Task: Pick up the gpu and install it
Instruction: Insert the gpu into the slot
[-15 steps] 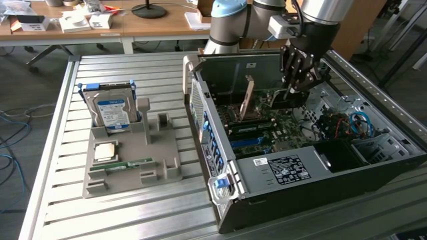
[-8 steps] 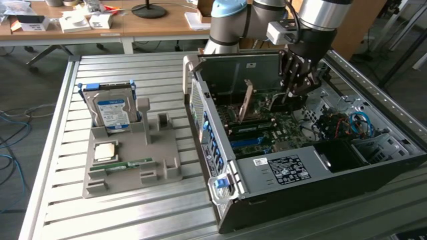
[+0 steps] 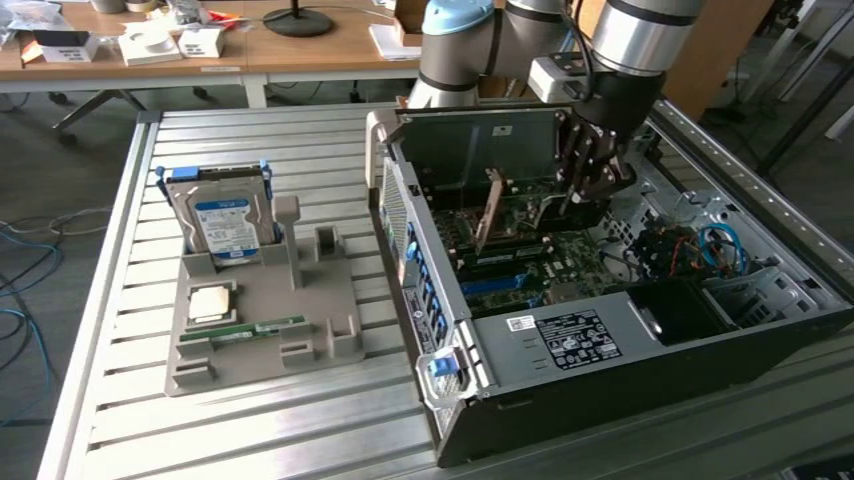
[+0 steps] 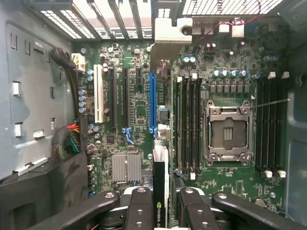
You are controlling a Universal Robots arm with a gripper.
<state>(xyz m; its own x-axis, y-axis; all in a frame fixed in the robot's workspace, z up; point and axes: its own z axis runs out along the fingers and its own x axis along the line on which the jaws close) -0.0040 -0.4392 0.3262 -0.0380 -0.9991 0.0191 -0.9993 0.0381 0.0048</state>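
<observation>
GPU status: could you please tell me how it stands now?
The hand is shut on the gpu. The gpu is on edge inside the case, over the motherboard slots. Nothing seen blocking it.

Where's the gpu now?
Wrist view: the gpu is held edge-on in the end effector, over the motherboard, between the blue slot and RAM slots.

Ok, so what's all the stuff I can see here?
computer case: one, black and grey, open, exterior view's right
gpu: one, dark and brownish, upright inside the case
hard drive: one, silver with blue label, standing in the tray
memory stick: one, green, lying in the tray
square part: one, pale, flat in the tray
tray: one, grey, on the table
table: one, silvery slats, under everything
pincer: one, black, closed on the gpu
arm: one, silver, over the case
</observation>
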